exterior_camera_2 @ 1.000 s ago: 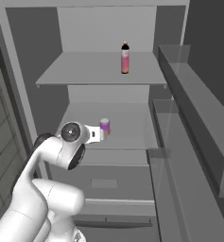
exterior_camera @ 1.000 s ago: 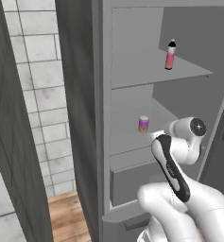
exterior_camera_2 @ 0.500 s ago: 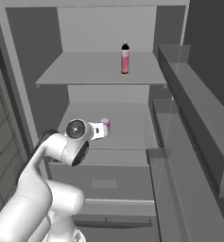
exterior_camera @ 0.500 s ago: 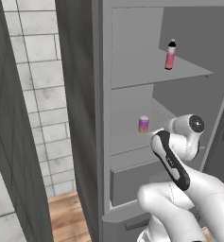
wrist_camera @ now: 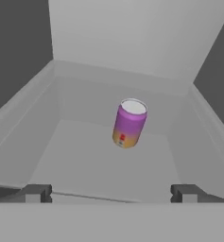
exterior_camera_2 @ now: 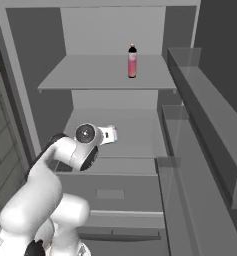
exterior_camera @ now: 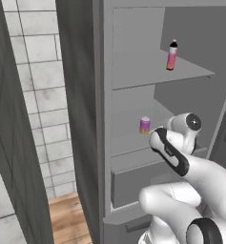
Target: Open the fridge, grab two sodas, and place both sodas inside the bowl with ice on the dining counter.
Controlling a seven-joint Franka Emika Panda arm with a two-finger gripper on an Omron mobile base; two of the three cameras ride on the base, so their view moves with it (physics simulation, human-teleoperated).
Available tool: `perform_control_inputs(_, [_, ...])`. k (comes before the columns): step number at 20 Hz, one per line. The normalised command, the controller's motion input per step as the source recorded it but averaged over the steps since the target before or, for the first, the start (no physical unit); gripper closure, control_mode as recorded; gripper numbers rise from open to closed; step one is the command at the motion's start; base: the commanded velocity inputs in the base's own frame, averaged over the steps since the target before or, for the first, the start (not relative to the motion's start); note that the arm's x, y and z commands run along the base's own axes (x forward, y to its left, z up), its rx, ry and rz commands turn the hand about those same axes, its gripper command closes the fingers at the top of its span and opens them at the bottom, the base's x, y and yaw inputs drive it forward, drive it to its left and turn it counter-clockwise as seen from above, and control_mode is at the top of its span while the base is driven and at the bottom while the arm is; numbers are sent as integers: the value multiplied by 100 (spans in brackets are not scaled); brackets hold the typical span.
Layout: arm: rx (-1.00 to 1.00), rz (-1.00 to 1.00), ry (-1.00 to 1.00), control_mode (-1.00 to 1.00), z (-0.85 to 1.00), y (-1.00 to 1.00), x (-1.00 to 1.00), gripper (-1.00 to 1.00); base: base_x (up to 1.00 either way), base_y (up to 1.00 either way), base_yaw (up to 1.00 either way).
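1 upright can, long axis vertical, on fridge shelf

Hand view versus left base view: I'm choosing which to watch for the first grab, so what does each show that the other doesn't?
The hand view alone shows the open gripper, its two dark fingertips wide apart and short of the can. The left base view alone shows the pink bottle upright on the upper shelf, the tiled wall and the wood floor. Both show the purple can standing untouched on the fridge middle shelf.
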Motion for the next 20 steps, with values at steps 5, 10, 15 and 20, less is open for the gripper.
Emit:
perform_control_inputs(5, [2,0,2,-100,-11,0,54,-100,0,0,0])
perform_control_inputs(10, [6,0,0,-100,-3,-9,44,-100,0,0,0])
perform_control_inputs(15, [11,0,3,-100,0,-25,33,-100,0,0,0])
perform_control_inputs(20, [2,0,4,-100,-3,-7,37,-100,0,0,0])
